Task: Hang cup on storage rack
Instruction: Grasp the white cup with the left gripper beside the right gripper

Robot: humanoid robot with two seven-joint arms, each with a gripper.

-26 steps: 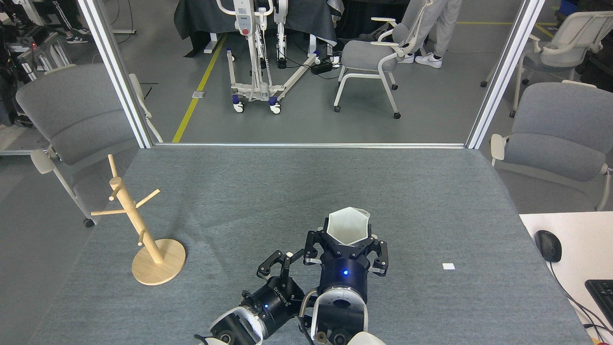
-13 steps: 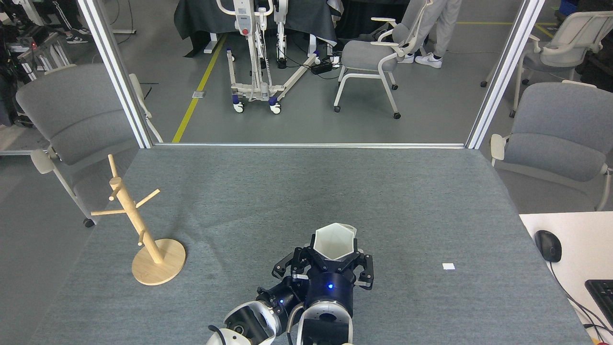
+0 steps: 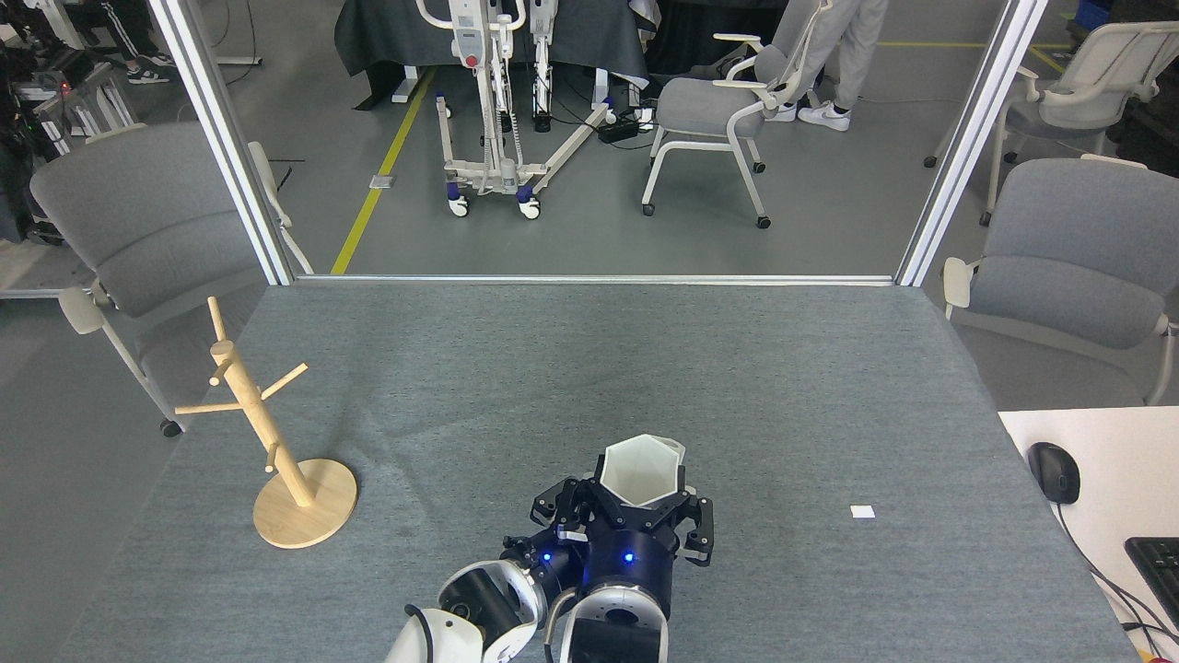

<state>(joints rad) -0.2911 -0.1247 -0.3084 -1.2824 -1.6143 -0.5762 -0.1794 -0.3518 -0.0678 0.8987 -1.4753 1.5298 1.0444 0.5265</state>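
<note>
- Covering most of the lower view: a grey felt-topped table, framed at its far corners by two slanted aluminium posts.
- Flanking the table: a grey office chair on the left, another grey chair on the right, with a third chair further back on the floor.
- Beyond the far edge: a white wheeled stand beside a yellow floor line.
- At the right edge: a white desk corner carrying a black mouse and part of a keyboard.
- Standing upright near the table's left edge: the storage rack, round base flat on the felt, pegs bare, well apart from both arms.
- Low in the centre: the right gripper, fingers clasped around the cup's lower body from both sides.
- Held there, mouth up: the cup, white, hexagonal rim, a small handle just showing at its upper right.
- Pressed close against the right gripper's left side: the left gripper, dark and partly hidden; cannot tell whether released or clenched.
- Lying alone to the right: a small white tag.
</note>
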